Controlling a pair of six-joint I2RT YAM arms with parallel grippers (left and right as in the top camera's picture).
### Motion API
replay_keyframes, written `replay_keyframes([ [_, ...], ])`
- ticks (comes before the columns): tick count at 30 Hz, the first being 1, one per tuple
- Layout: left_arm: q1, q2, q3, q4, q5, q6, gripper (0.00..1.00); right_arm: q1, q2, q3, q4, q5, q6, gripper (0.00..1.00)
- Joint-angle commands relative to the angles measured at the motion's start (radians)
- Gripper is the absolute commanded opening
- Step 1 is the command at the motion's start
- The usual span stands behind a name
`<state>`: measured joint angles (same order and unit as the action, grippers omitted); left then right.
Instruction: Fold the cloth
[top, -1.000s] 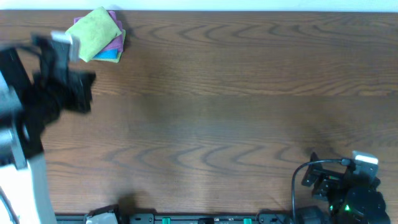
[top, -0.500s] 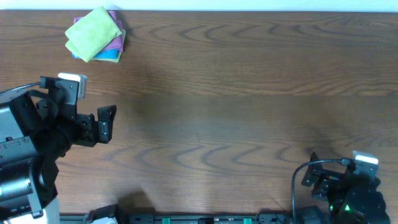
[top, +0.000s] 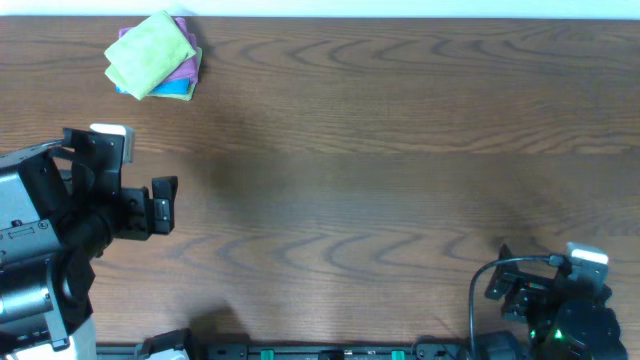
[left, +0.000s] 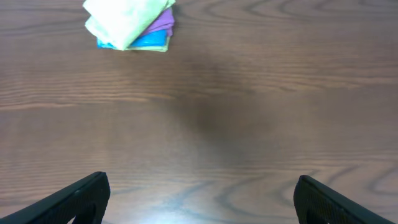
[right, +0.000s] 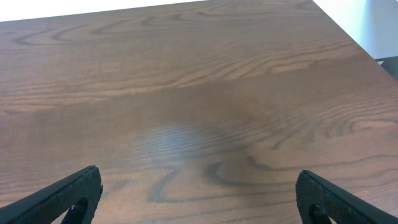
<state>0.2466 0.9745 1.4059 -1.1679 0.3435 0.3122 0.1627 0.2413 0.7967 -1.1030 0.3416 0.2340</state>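
Here we are at the far left corner of the table (top: 380, 180), and that is where we find the cloth (top: 152, 52): pale lime green, lying as a compact, slightly puffy packet on top of a small stack. Under it a purple cloth (top: 186, 66) peeks out along the right side, and a blue cloth (top: 172, 90) shows at the near edge. From what we can see, the green one looks folded already, so we judge the job close to finished, if not done.

The left gripper (left: 200, 198) hangs over bare wood, well apart from the stack, fingers spread wide with nothing between them. The right gripper (right: 198, 186) sits by the near right corner, its fingers spread wide and empty too.

How will this cloth behave? We reckon it is light, soft and limp, with a nap that grips rather than slips. It won't break, but it will sag and fall open if lifted from one layer only. For any further fold or tidy-up, we would pinch all layers together at a free corner or along the near edge, coming in low. The catch: the purple cloth lies right underneath, and a deep bite could drag it along. We cannot make out a tag from here
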Motion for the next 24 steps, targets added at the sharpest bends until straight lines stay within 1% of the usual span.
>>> replay_keyframes([
  [1,-0.002,-0.027,-0.052,0.054,-0.069,0.019,0.96,-0.005,0.0,-0.004,-0.001,0.013,0.008,0.99],
  [3,-0.002,-0.087,-0.145,0.171,-0.111,0.029,0.96,-0.005,0.0,-0.004,-0.001,0.013,0.008,0.99],
  [6,0.003,-0.228,-0.347,0.377,-0.118,0.012,0.96,-0.005,0.0,-0.004,-0.001,0.013,0.008,0.99],
  [8,0.002,-0.344,-0.504,0.519,-0.117,-0.061,0.96,-0.005,0.0,-0.004,-0.001,0.013,0.008,0.99],
  [12,-0.007,-0.546,-0.758,0.702,-0.118,-0.202,0.96,-0.005,0.0,-0.004,-0.001,0.013,0.008,0.99],
  [14,-0.02,-0.612,-0.834,0.745,-0.12,-0.212,0.96,-0.005,0.0,-0.004,-0.001,0.013,0.008,0.99],
  [16,-0.041,-0.671,-0.901,0.779,-0.153,-0.227,0.96,-0.005,0.0,-0.004,-0.001,0.013,0.008,0.99],
  [21,-0.114,-0.787,-1.032,0.829,-0.317,-0.34,0.96,-0.005,0.0,-0.004,-0.001,0.013,0.008,0.99],
  [24,-0.156,-0.835,-1.085,0.848,-0.388,-0.346,0.96,-0.005,0.0,-0.004,-0.001,0.013,0.008,0.99],
])
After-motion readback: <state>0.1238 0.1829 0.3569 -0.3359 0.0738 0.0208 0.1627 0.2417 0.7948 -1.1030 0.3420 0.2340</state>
